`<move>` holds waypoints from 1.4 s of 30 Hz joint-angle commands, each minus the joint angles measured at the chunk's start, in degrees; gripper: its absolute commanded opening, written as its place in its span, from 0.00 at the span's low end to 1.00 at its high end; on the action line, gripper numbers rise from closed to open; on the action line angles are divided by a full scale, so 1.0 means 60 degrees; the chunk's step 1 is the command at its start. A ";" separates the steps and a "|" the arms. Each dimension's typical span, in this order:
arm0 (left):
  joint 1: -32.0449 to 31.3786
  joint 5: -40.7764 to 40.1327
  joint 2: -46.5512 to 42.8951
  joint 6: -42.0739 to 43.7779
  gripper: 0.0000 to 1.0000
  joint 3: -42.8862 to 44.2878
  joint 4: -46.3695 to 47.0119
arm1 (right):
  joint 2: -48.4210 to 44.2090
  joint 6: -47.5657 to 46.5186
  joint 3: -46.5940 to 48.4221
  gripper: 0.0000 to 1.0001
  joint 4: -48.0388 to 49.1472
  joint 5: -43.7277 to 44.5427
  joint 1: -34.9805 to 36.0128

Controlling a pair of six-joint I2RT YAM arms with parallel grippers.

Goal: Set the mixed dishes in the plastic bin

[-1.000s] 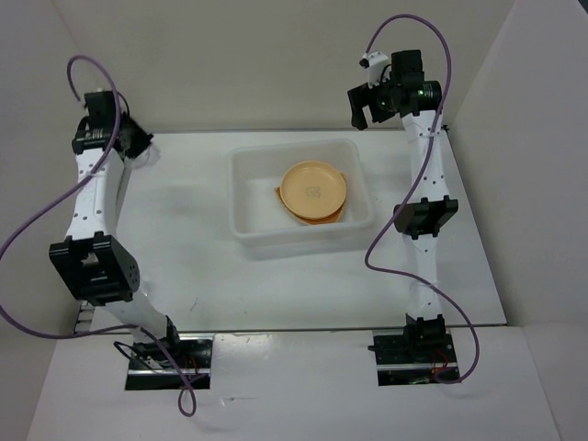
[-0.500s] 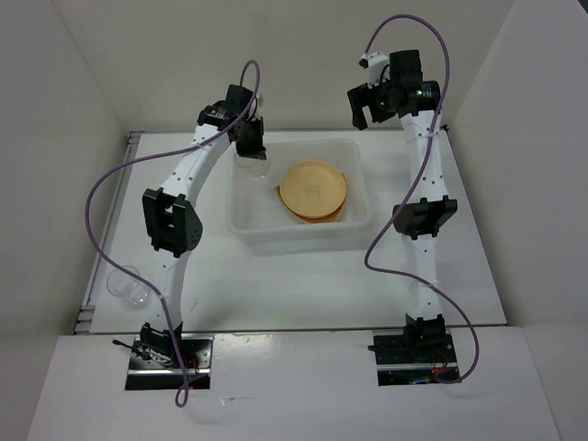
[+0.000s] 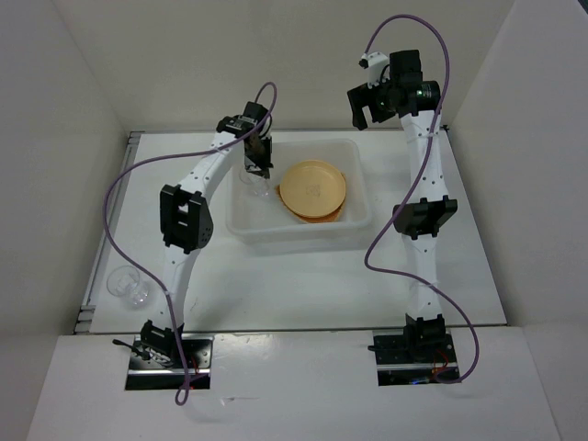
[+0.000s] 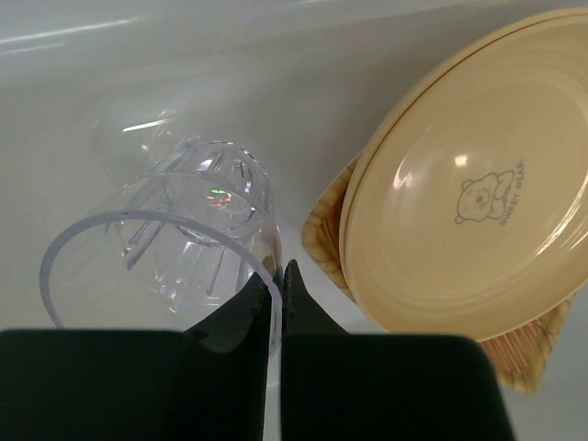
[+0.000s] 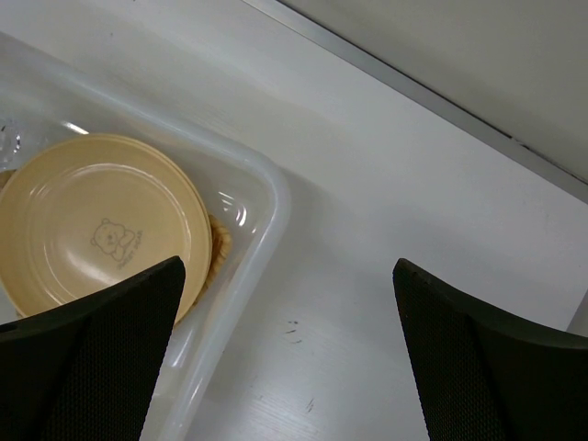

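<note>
Status, as I read it from the console: loading is mostly complete. The plastic bin [image 3: 294, 241] holds the two plates [image 3: 314, 188], stacked on the woven basket dish [image 4: 323, 230] in its right half. The left hand [image 4: 280, 272] is clenched on the rim of a clear cup [image 4: 175, 230], pinching its wall. It holds the cup inside the bin's left half, just beside the plates. I cannot tell whether the cup's base touches the bin floor. The right hand [image 3: 366, 110] is released, jaws wide and empty, raised near the bin's far right corner.

Outstanding, in my judgement:
1. Release the held cup inside the bin.
2. Retrieve the second clear cup [image 3: 127, 285], which stands on the tabletop [image 3: 303, 285] near its left edge, well apart from the bin.
3. Place that cup in the bin.
</note>
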 commanded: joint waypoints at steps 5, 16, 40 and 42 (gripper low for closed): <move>-0.0067 -0.0568 0.0210 0.0028 0.15 0.0521 -0.0471 | -0.0316 0.0127 0.0285 0.98 -0.0071 -0.0049 -0.0043; -0.0185 -0.7157 -0.3127 -0.2159 0.99 0.0541 -0.2813 | -0.0229 0.0215 0.0285 0.98 -0.0071 -0.0225 -0.0043; 0.3125 -0.4965 -1.3559 -0.8424 1.00 -1.2735 -0.2539 | -0.0404 0.0215 -0.0637 0.98 -0.0071 -0.0313 0.1114; 0.3477 -0.4965 -1.3326 -0.8337 1.00 -1.2836 -0.2305 | -0.0404 0.0215 -0.0638 0.98 -0.0071 -0.0313 0.1304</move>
